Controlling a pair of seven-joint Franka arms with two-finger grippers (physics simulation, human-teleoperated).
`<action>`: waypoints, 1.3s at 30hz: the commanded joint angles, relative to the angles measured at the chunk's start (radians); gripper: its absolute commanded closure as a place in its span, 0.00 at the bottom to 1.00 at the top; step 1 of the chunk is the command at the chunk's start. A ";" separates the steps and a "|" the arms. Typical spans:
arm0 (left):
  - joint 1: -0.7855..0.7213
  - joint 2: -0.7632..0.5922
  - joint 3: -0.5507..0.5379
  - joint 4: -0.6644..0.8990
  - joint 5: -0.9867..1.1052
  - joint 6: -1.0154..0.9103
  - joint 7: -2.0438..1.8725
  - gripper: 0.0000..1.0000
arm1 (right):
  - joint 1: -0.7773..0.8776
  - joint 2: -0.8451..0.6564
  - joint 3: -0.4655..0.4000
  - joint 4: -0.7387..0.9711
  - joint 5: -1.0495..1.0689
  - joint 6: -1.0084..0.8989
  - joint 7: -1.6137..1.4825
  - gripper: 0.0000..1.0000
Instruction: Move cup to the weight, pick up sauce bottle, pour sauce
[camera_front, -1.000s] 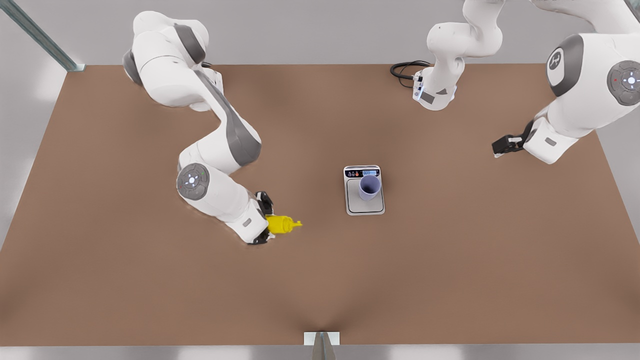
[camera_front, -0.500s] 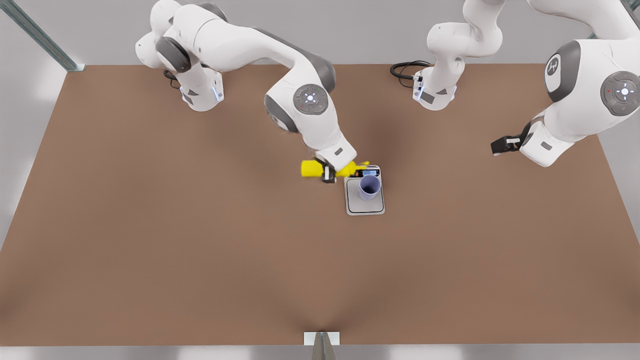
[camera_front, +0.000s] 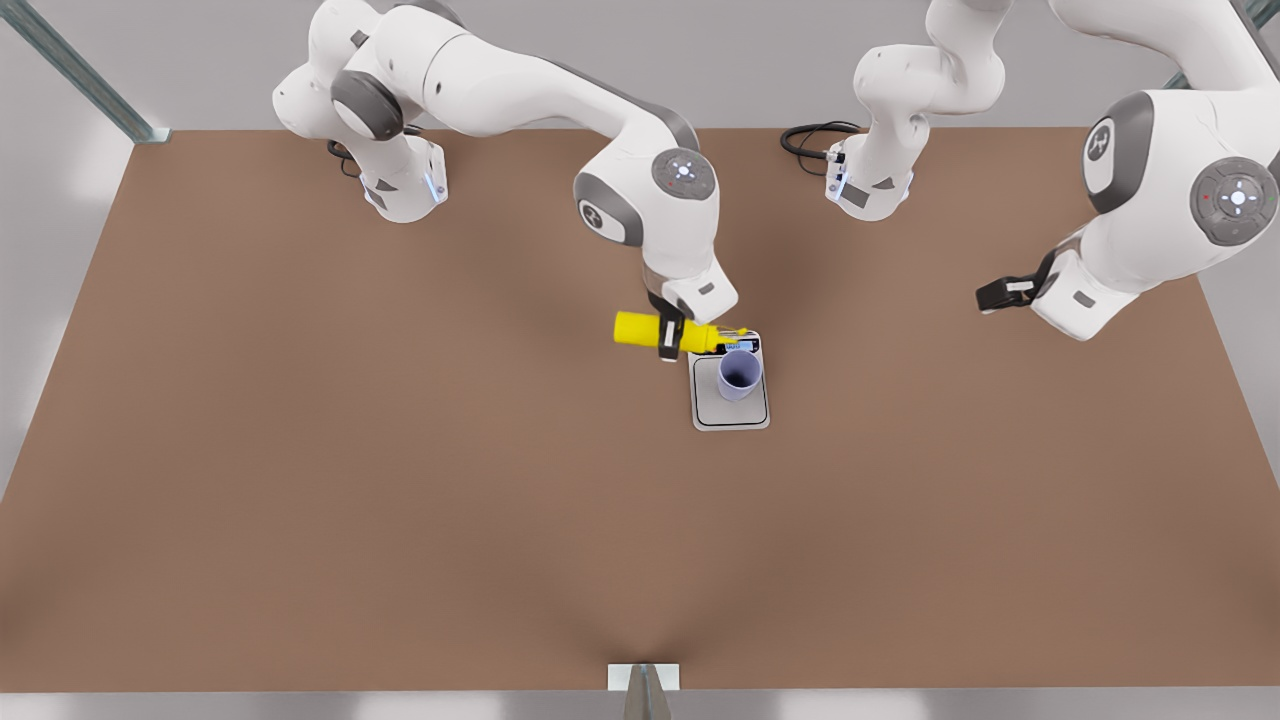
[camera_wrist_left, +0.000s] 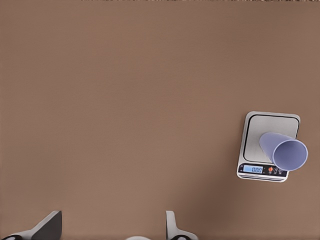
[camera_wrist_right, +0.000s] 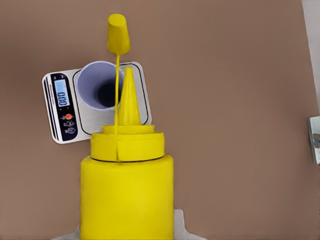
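**A:** Where is the sauce bottle?

**B:** The sauce bottle (camera_front: 640, 329) is held lying sideways above the brown table (camera_front: 300, 500), near the middle and a little toward the far edge. It is bright yellow. Its nozzle (camera_wrist_right: 129, 97) points at the cup (camera_front: 740, 374), and a small yellow cap (camera_wrist_right: 118, 33) hangs from the bottle on a thin strap, over the cup's mouth in the right wrist view.

**A:** What holds it?

**B:** The right gripper (camera_front: 668, 337), clamped around the middle of the bottle's body. Its arm reaches in from the far-left corner in the front view.

**A:** And the cup?

**B:** The cup is lavender-blue and stands upright on the steel plate of the weight (camera_front: 730, 412), toward the display end. The weight is a flat silver-white kitchen scale with a dark display strip (camera_wrist_right: 62, 99) and small coloured buttons, lying flat on the table just beside the bottle's nozzle.

**A:** And the other arm?

**B:** The left gripper (camera_front: 994, 295) waits above the table's right side in the front view, well apart from the weight. Its two fingers (camera_wrist_left: 172, 227) are spread wide with nothing between them.

**A:** Anything else?

**B:** A black cable (camera_front: 810, 140) coils at the far edge, beside that arm's base.
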 joint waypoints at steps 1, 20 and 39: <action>-0.003 0.000 0.000 0.000 0.000 0.000 0.000 0.00 | 0.000 0.001 0.000 0.000 -0.002 0.001 0.003 0.48; -0.004 0.006 0.000 0.002 0.002 -0.002 0.000 0.00 | -0.393 -0.038 0.012 -0.006 0.386 -0.100 -0.259 0.46; -0.007 0.008 -0.003 0.000 0.003 -0.014 0.000 0.00 | -0.996 0.163 0.008 -0.040 0.989 -0.157 -1.366 0.46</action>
